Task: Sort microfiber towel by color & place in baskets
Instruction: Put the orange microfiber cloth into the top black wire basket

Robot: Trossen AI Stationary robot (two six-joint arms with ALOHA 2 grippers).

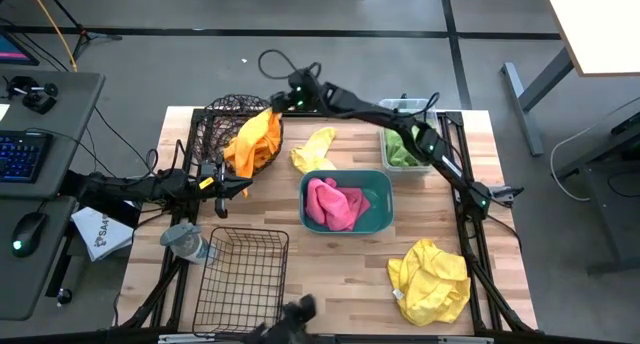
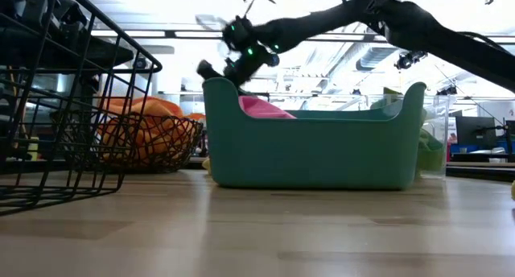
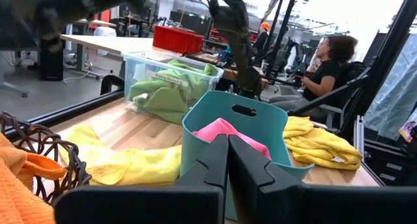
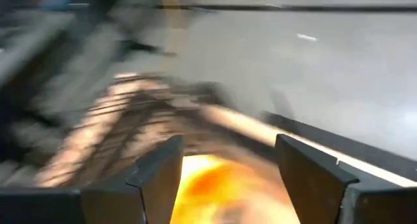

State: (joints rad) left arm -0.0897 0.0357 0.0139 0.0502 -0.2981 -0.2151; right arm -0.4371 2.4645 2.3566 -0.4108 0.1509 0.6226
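Note:
Orange towels [image 1: 255,139] fill the round dark wire basket [image 1: 215,119]; one drapes over its rim. My right gripper [image 1: 276,102] hovers open above that basket's far right rim, with orange cloth [image 4: 215,178] below its fingers, which hold nothing. A pink towel [image 1: 335,204] lies in the teal tub [image 1: 378,216], and green towels [image 1: 400,149] in the clear bin [image 1: 432,114]. One yellow towel [image 1: 313,149] lies on the table between the round basket and the tub, another [image 1: 430,279] near the table's right front. My left gripper [image 1: 243,187] is shut just left of the tub.
A rectangular black wire basket [image 1: 240,279] stands at the table's near left, with a grey-blue container beside it. A person [image 3: 326,68] sits beyond the table's right side. Bare wood [image 1: 340,274] shows in front of the tub.

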